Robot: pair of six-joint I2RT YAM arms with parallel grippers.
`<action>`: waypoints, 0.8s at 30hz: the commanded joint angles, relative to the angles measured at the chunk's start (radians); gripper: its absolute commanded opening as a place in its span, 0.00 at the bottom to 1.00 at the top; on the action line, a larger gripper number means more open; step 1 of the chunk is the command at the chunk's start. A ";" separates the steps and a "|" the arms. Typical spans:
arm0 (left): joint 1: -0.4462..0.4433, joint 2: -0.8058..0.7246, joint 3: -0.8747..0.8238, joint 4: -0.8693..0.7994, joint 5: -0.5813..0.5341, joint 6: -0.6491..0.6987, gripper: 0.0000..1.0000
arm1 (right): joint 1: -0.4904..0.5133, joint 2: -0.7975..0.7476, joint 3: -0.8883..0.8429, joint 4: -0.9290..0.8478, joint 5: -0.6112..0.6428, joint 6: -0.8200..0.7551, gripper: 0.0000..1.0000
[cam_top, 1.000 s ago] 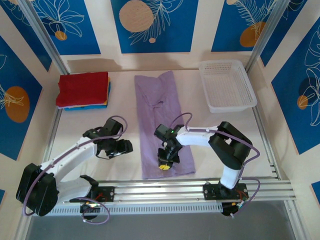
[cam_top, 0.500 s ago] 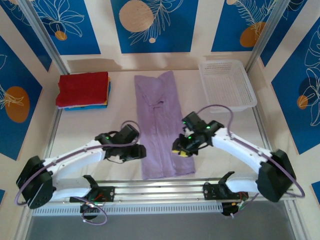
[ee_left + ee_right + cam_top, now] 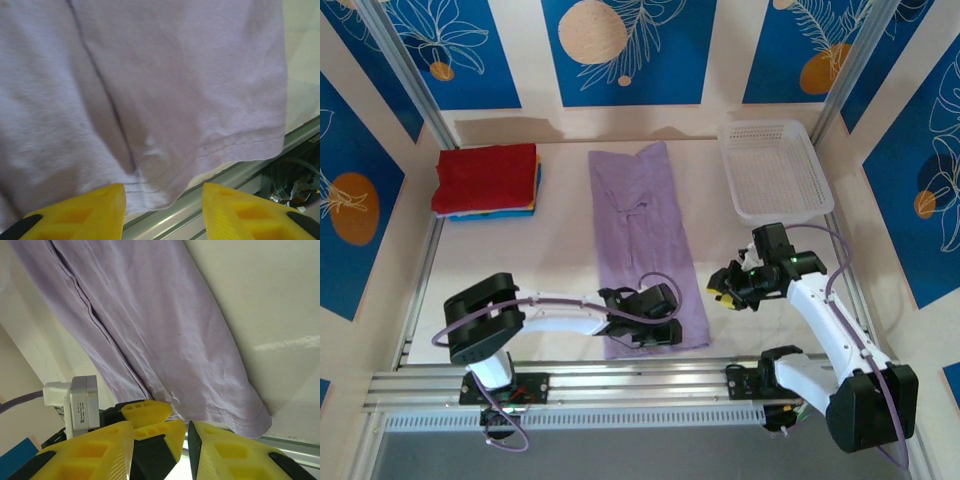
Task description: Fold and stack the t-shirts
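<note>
Hanging released, left hand point(image 3: 163, 210) tops lavender tee point(image 3: 640, 220), right hand point(image 3: 722, 291) hovers near white basket point(image 3: 782, 214).

- Place: robot test cell in a lab.
- Frame: bare aluminium rails point(image 3: 640, 378) across the near edge; slanted metal posts point(image 3: 408, 72) at the back corners.
- Machines: left arm point(image 3: 555, 312) and right arm point(image 3: 830, 320), white and black, bolted to the rails side by side.
- Wiring: purple cables point(image 3: 527, 432) looped loose along the arms and under their bases.
- Walls: printed panels point(image 3: 630, 50), blue with white leaves and orange discs, standing round three sides.
- Table point(image 3: 500, 265): plain cream top, boxed in by the panels.
- Props: stack of shirts point(image 3: 485, 180), folded, far left; tee point(image 3: 640, 220), lavender, laid flat in the middle; basket point(image 3: 775, 170), white perforated plastic, far right.
</note>
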 commanded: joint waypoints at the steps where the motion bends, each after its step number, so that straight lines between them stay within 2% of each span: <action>1: -0.005 0.016 0.019 0.045 0.020 -0.049 0.43 | -0.021 -0.030 0.005 -0.054 -0.059 -0.051 0.36; 7: -0.004 0.032 0.029 0.050 0.032 -0.044 0.36 | -0.058 -0.040 -0.004 -0.070 -0.077 -0.074 0.35; 12: -0.003 0.029 0.028 0.043 0.030 -0.043 0.26 | -0.065 -0.041 -0.008 -0.067 -0.081 -0.077 0.35; 18: -0.002 0.020 0.031 0.037 0.025 -0.039 0.00 | -0.069 -0.036 -0.010 -0.061 -0.086 -0.082 0.35; 24: -0.002 -0.047 0.111 -0.153 -0.051 0.016 0.00 | -0.070 -0.024 -0.013 -0.049 -0.097 -0.082 0.35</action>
